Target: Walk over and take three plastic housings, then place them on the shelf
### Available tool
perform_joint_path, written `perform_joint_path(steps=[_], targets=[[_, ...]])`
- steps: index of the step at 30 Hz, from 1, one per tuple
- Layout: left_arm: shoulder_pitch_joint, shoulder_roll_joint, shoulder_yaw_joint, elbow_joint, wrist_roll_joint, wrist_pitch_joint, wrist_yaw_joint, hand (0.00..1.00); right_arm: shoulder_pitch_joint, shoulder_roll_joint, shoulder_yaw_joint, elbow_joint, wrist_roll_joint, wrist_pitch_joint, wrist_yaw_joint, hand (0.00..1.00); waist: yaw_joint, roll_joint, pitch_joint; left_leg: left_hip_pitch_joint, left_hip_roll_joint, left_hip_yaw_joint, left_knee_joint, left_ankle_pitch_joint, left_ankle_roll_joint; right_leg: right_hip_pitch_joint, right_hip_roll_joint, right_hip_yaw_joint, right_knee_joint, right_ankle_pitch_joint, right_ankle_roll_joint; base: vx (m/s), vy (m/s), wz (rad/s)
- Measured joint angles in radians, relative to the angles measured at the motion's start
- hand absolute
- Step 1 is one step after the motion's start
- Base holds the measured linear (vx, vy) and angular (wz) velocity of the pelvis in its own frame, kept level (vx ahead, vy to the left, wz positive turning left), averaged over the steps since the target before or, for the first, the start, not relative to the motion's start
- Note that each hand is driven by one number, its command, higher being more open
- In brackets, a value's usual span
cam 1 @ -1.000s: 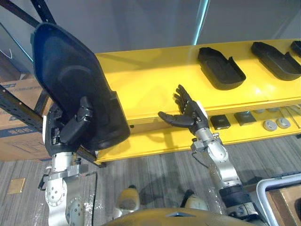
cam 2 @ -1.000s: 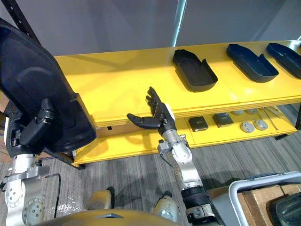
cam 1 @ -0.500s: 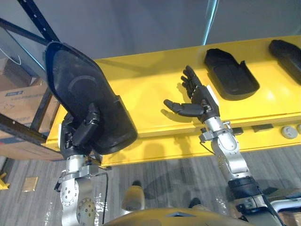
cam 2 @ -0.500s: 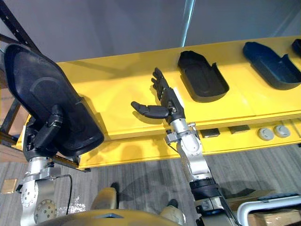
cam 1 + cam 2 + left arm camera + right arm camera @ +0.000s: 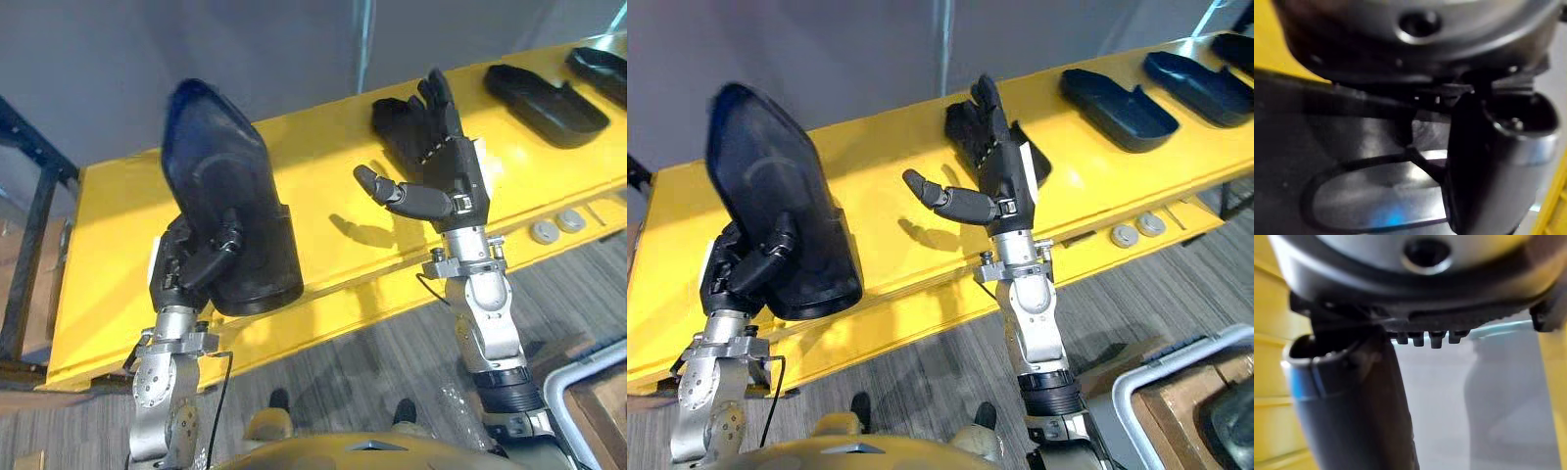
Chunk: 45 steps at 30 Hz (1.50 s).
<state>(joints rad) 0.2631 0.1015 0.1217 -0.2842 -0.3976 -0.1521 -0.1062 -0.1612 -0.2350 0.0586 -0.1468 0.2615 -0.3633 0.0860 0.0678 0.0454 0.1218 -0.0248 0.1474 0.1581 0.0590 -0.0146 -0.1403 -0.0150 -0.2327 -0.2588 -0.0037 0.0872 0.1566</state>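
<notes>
1. Left eye view: the left hand (image 5: 186, 272) has its fingers and thumb curled round the lower end of a black plastic housing (image 5: 220, 186). The housing stands nearly upright above the fingers, over the yellow shelf (image 5: 313, 201).
2. Hazard: the grip takes one end only. In my judgement the long part above the fingers could lever loose or topple when it is set down.
3. Hazard: the right hand (image 5: 453, 171) is raised, fingers straight, thumb spread, holding nothing. A placed housing (image 5: 390, 127) lies just behind its fingertips, so a forward sweep could knock it.
4. Appearance: the held housing is a dark, smooth, shallow shell, rounded at the far end and boxier near the fingers.
</notes>
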Motion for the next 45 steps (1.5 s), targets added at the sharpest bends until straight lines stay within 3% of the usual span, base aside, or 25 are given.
perform_joint_path(steps=[5, 16, 22, 32, 33, 45], targets=[[-0.122, 0.052, 0.004, 0.029, 0.131, 0.082, 0.114, 0.0, 0.005, -0.006, 0.002, -0.034, 0.03, 0.001, 0.068, 1.0, -0.022, 0.002, -0.01, 0.022, 0.006, 0.029, -0.02, 0.007, -0.006, 0.0, 0.011, 0.028, -0.016, 0.015, -0.003, -0.02, -0.014, -0.18], [-0.42, 0.075, 0.073, 0.388, 0.177, 0.187, 0.391, 0.0, 0.03, -0.004, 0.116, -0.034, 0.117, 0.066, 0.185, 1.0, -0.055, 0.0, -0.055, 0.057, 0.006, 0.08, -0.047, 0.013, -0.007, 0.005, 0.018, 0.072, -0.051, 0.045, -0.004, -0.01, 0.003, -0.12], [-0.545, 0.109, 0.08, 0.56, 0.161, 0.225, 0.408, 0.0, 0.028, -0.003, 0.162, -0.034, 0.119, 0.09, 0.231, 1.0, -0.078, -0.001, -0.056, 0.06, 0.008, 0.086, -0.071, 0.027, -0.009, -0.007, 0.023, 0.077, -0.052, 0.05, -0.007, -0.03, -0.003, -0.02], [-0.662, 0.142, 0.079, 0.705, 0.054, 0.271, 0.414, 0.0, 0.014, -0.002, 0.17, -0.034, 0.119, 0.14, 0.229, 1.0, -0.098, -0.006, -0.052, 0.035, 0.023, 0.1, -0.078, 0.04, -0.016, -0.048, 0.043, 0.1, -0.052, 0.059, -0.012, -0.01, -0.007, -0.05], [-0.669, 0.145, 0.08, 0.709, 0.049, 0.275, 0.416, 1.0, 0.011, -0.002, 0.17, -0.034, 0.119, 0.14, 0.229, 1.0, -0.099, -0.006, -0.05, 0.035, 0.022, 0.1, -0.078, 0.04, -0.016, -0.048, 0.043, 0.101, -0.052, 0.059, -0.012, 0.0, 0.0, 0.0], [-0.738, 0.153, 0.08, 0.756, 0.043, 0.286, 0.443, 1.0, -0.035, 0.008, 0.229, -0.035, 0.119, 0.154, 0.233, 1.0, -0.093, -0.02, -0.001, 0.034, 0.031, 0.103, -0.062, 0.038, -0.018, -0.044, 0.048, 0.099, -0.05, 0.06, -0.013, -0.02, -0.005, 0.0]])
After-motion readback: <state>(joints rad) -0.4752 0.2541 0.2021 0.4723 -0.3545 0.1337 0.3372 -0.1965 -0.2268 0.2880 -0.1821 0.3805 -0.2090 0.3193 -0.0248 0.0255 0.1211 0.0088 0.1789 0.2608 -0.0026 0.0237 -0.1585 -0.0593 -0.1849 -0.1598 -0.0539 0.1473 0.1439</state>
